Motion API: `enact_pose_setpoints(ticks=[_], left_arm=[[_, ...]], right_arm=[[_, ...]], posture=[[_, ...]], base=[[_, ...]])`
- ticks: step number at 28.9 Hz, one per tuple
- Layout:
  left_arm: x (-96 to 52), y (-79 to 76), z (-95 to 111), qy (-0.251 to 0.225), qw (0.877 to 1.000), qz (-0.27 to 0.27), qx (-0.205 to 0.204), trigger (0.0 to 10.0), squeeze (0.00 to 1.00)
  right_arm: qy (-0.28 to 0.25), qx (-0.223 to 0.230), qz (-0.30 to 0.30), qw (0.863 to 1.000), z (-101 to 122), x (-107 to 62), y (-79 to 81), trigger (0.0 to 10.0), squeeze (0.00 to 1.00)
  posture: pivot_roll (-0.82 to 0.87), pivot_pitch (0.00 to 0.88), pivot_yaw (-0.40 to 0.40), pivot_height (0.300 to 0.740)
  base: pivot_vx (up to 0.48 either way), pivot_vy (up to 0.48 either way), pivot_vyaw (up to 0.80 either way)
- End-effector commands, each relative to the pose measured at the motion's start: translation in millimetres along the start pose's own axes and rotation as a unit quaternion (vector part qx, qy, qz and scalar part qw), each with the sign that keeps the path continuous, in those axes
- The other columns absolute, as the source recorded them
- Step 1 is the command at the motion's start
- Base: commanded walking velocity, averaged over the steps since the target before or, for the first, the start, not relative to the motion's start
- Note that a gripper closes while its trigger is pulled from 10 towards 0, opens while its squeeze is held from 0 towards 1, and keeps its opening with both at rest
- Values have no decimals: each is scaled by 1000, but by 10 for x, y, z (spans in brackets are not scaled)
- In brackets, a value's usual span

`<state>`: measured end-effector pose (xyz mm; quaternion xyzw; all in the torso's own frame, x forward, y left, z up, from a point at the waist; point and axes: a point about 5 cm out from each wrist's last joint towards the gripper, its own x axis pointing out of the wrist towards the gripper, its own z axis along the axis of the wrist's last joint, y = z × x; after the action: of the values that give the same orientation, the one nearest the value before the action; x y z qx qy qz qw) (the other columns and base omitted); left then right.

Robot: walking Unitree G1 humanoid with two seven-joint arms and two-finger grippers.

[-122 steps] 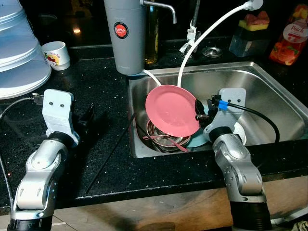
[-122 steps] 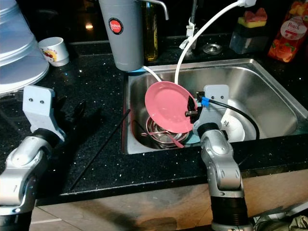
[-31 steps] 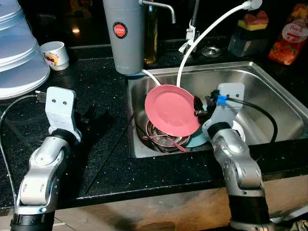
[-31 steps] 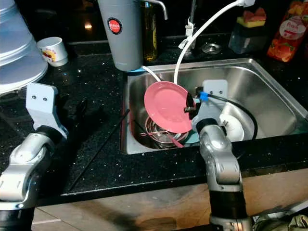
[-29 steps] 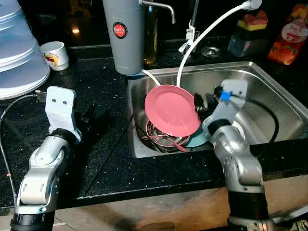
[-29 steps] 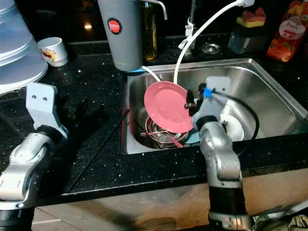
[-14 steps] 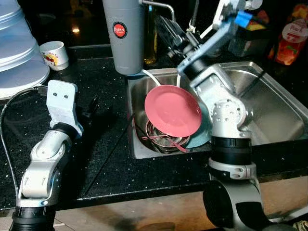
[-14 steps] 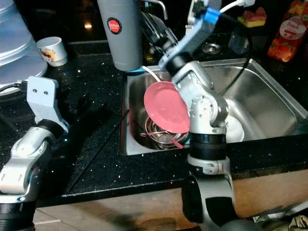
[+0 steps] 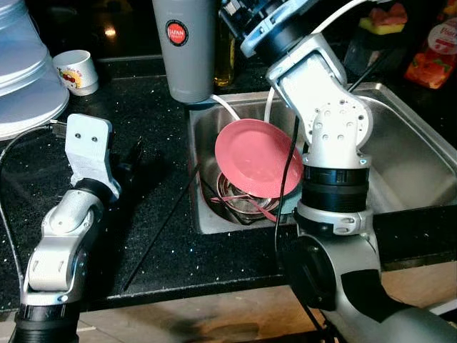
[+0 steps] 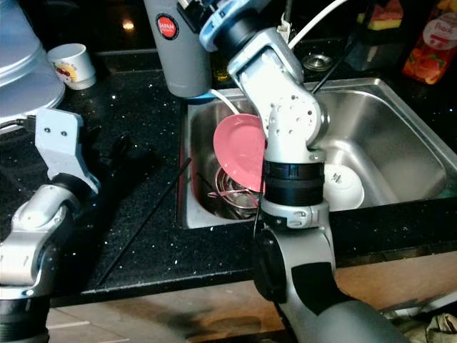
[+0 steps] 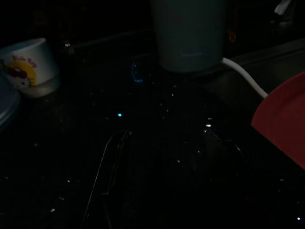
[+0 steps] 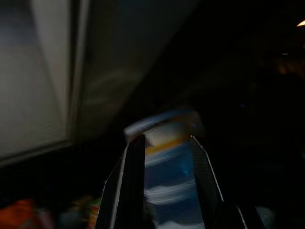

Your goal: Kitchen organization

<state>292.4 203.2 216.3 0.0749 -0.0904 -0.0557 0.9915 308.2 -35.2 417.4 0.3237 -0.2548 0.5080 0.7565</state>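
While the kitchen lies mostly in shadow, the black speckled stone surface [image 9: 164, 150] catches small glints of light. At the far left stands a stack of pale blue plastic covers [image 9: 21, 71], and just behind it a small white cup [image 9: 71, 71] with a red and yellow cartoon print; its picture is too small to name. The left end effector [image 9: 132, 161] rests low over the dark surface, its black fingers [image 9: 136, 153] slightly spread and holding nothing. A thin black line runs across the surface toward the sink's left edge.

Next comes a tall grey canister [image 9: 187, 46] bearing a round red label whose white lettering seems to read "JAPAN", though the smaller words are illegible. An amber glass bottle [image 9: 226, 61] stands just beside it, partly hidden. A white hose [image 9: 227, 114] curls from behind the canister into the stainless steel sink [image 9: 407, 164].

Inside the sink, a pink plate [image 9: 253, 157] leans tilted on a pile of metal bowls and a pinkish utensil at the left end; a white bowl [image 10: 343, 184] sits to its right on the basin floor.

The right arm reaches up and back over the sink toward the canister's top. In its wrist view the right end effector [image 12: 164, 162] shows its fingers apart, framing a blurred blue, white and yellow object without clearly touching it.

At the far right stand a dark sponge holder [image 9: 382, 28] and a red juice pouch [image 10: 428, 43] marked "Peach".
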Motion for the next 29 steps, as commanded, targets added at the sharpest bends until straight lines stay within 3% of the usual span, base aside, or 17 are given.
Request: enact_pose_setpoints(ticks=[1,3,9,15,29], left_arm=[[-19,34,21,0,1000,2,4,10000,0],[-34,33,18,2,1000,3,2,10000,0],[-49,36,23,3,1000,2,2,10000,0],[-54,28,22,6,1000,1,2,10000,0],[-46,20,16,10,1000,-2,0,10000,0]], right_arm=[[-18,21,48,998,82,92,173,10000,0],[-50,67,99,992,190,180,331,10000,0],[-98,138,158,973,334,255,485,10000,0],[-132,194,150,960,387,255,456,10000,0],[-160,229,169,945,443,207,532,10000,0]], posture=[[14,137,-1,740],[17,144,-4,740],[21,153,-4,740],[24,159,-4,740],[20,159,2,740]], base=[[0,0,0],[0,0,0],[0,0,0],[0,0,0],[0,0,0]])
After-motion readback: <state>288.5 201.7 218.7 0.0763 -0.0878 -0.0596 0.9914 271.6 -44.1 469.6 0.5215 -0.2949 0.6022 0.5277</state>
